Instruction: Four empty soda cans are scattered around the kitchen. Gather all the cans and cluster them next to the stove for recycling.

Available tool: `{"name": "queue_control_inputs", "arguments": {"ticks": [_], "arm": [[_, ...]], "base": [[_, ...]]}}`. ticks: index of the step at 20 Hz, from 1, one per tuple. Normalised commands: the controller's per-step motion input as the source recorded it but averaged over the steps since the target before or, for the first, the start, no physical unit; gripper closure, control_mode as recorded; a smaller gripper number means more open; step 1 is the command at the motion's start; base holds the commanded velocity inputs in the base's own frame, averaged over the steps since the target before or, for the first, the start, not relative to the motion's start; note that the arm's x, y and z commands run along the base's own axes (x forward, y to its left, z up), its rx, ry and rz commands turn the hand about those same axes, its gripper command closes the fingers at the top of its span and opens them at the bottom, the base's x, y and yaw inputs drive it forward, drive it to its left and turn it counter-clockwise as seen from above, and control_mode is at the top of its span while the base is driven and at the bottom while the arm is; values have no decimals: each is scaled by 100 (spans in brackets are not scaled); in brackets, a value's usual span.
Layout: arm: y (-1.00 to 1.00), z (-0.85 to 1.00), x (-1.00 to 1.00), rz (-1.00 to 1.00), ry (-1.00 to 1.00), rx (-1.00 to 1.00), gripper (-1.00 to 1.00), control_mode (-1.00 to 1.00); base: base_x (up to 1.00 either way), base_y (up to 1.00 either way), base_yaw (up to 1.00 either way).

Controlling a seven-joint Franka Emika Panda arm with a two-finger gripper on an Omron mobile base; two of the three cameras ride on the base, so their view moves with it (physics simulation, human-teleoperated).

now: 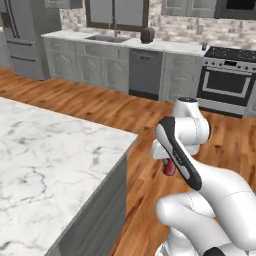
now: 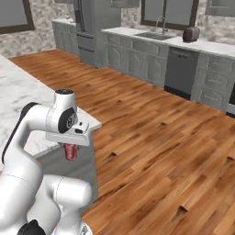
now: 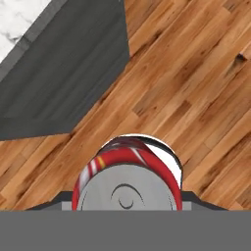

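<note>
A red soda can [image 1: 170, 169] hangs upright in the air beside the island's corner, above the wood floor, with my gripper [image 2: 70, 150] shut on it from above. In the hand view the can's silver lid and red-and-white wall [image 3: 128, 169] sit right between the fingers. The stove [image 1: 231, 54], a black cooktop over an oven front, stands far across the room at the back right. A small bluish can-like thing [image 1: 204, 46] stands on the counter just left of the stove; it is too small to tell more.
The marble island [image 1: 50, 165] is close on my left, and its dark side panel [image 3: 63, 73] is near the can. Open wood floor [image 2: 160, 137] stretches to the back counter with sink [image 1: 107, 37], toaster [image 1: 147, 35] and dishwasher [image 1: 145, 72]. A fridge [image 1: 22, 35] stands far left.
</note>
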Motion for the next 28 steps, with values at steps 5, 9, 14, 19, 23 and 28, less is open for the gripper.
{"name": "queue_control_inputs", "arguments": {"ticks": [5,9,14,19,23,28], "arm": [[0,0,0,0,0,0,100,100],[0,0,0,0,0,0,100,100],[0,0,0,0,0,0,100,100],[0,0,0,0,0,0,100,100],[0,0,0,0,0,0,100,100],[0,0,0,0,0,0,100,100]], "base": [[29,-10,-48],[35,0,-49],[53,0,-39],[83,-2,-28],[98,-30,-23],[96,-37,-21]]}}
